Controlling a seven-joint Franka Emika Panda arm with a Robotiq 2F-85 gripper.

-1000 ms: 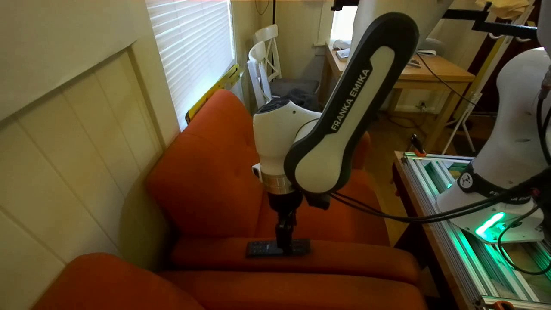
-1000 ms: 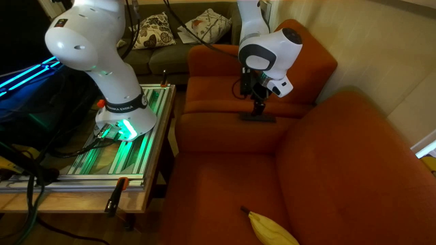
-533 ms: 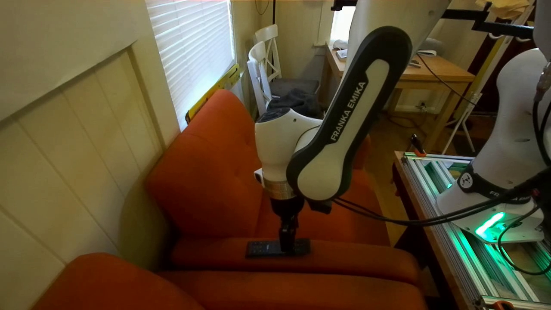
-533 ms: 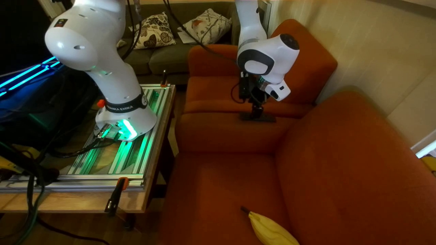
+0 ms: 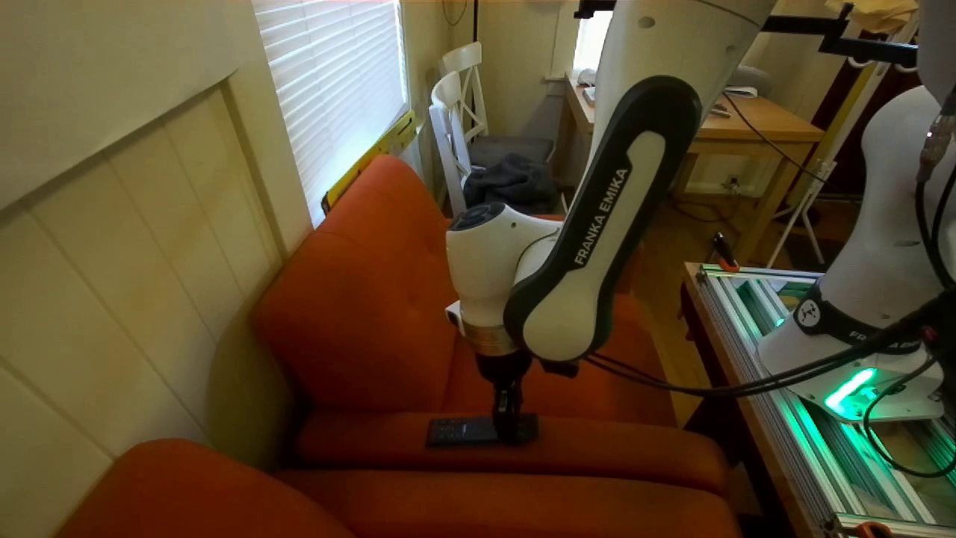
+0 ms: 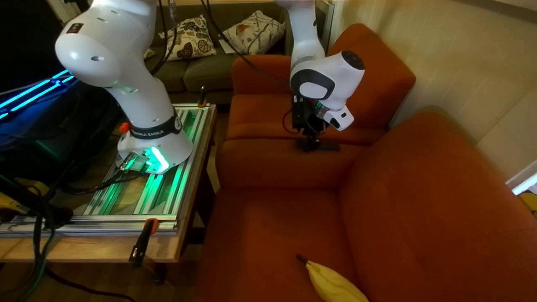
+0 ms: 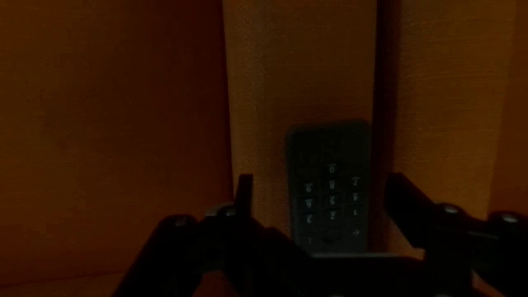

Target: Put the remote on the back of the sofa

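Note:
The remote (image 5: 457, 431) is a flat dark bar lying on an armrest of the orange-red sofa (image 5: 366, 314). It shows in both exterior views (image 6: 329, 146). My gripper (image 5: 508, 433) points down over the end of the remote nearer the robot base, low at the armrest (image 6: 311, 147). In the wrist view, the gripper (image 7: 319, 181) is open, with one finger on each side of the remote (image 7: 330, 144) and a gap to both sides. The remote's near end is hidden behind the gripper. The sofa's back (image 6: 423, 201) rises beside the armrest, along the wall.
A yellow banana (image 6: 335, 283) lies on a seat cushion. The robot base stands on a metal-framed table (image 6: 180, 201) beside the sofa. A wall (image 5: 149, 246) and a window blind (image 5: 336, 82) run behind the sofa's back. White chairs (image 5: 448, 112) stand beyond.
My gripper has moved down and a little along the remote toward the robot base. The remote and the banana have not moved.

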